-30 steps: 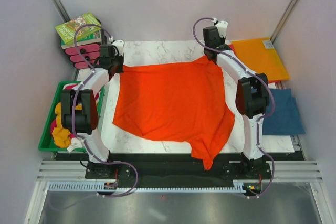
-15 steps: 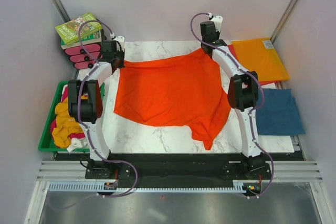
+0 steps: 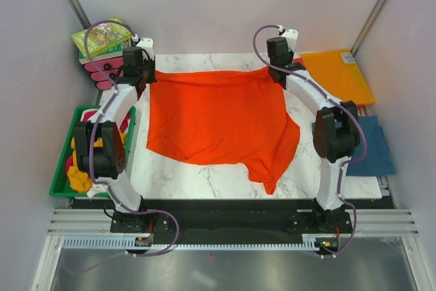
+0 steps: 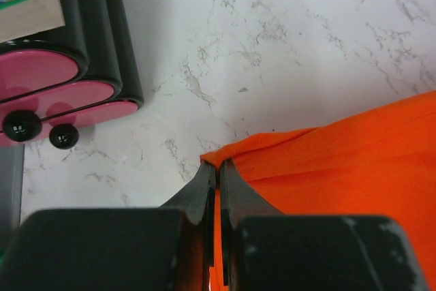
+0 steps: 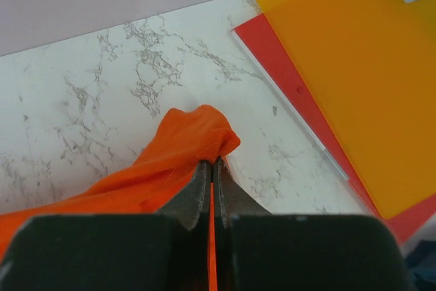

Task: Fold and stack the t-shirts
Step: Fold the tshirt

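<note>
The bright orange t-shirt lies spread over the marble table, its far edge pulled straight between my two grippers. My left gripper is shut on the shirt's far left corner. My right gripper is shut on the far right corner. A sleeve of the shirt trails toward the near edge. A teal-blue t-shirt lies flat at the right. Mustard-yellow and magenta tees sit bunched in the green bin.
An orange folder on a red one lies at the far right. A green bin stands at the left. A green book on pink-fronted black cases sits at the far left, the cases also in the left wrist view.
Both grippers have moved apart, the left further left and the right further right, pulling the shirt's far edge taut and straight. The shirt's body has slid toward the back of the table.
</note>
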Controlling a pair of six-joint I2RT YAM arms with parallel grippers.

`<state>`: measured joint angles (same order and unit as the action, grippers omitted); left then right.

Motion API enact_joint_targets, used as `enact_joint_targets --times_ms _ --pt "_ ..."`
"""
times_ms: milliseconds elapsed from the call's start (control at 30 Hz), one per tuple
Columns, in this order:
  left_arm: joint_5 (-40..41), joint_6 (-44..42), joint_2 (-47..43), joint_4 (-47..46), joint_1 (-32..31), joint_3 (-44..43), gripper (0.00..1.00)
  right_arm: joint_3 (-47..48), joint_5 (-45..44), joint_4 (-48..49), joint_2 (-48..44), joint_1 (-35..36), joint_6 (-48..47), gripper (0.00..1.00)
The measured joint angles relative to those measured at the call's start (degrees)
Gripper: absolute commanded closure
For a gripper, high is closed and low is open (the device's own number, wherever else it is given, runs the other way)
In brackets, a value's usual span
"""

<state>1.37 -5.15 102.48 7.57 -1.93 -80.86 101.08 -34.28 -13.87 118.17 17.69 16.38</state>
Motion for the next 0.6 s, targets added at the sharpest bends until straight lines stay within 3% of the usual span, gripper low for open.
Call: enact_joint_targets --times_ms 300,600 --pt "-0.1 0.0 -9.7 -0.4 0.4 8.1 0.98 -22.0 -0.4 4.4 -19.0 0.2 4.5 1.0" --pt "0.6 0.0 -7.2 0.0 0.4 11.2 0.98 -38.3 0.0 4.9 -22.7 1.3 10.3 1.0"
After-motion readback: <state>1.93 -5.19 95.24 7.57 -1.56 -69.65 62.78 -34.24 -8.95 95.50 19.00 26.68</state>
